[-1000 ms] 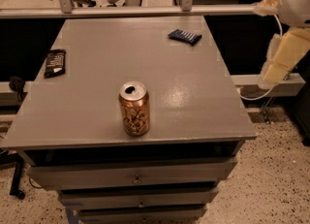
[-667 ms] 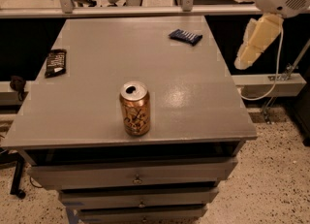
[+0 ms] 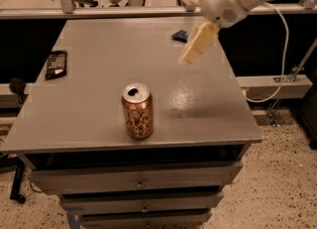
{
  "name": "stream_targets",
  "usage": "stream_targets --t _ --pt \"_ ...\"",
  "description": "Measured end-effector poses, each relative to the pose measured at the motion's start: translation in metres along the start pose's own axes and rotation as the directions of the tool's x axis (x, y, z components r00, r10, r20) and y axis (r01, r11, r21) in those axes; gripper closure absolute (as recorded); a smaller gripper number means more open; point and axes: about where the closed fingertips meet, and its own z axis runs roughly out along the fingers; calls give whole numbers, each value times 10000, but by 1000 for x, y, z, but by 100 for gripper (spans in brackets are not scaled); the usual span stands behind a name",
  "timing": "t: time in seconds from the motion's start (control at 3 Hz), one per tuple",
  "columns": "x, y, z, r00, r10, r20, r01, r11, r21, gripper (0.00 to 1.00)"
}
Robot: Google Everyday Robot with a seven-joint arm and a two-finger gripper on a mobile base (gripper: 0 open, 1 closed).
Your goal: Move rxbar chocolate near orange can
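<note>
I see my gripper up-right of the can, fully open; the rxbar, far left of it, looks light and slick, so pinch across its narrow width.

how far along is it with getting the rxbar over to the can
Nothing looks done: the rxbar lies at the left edge of the table, well apart from the can near the front. In hand: the gripper hangs above the table's right side, close to the blue bar, not the rxbar. Left: reach the rxbar, grasp it, set it by the can.
</note>
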Motion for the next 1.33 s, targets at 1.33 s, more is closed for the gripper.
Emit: stream_targets --t 1.33 --pt "-75 -1 212 9412 2591 2166 -2178 9559 -1969 0"
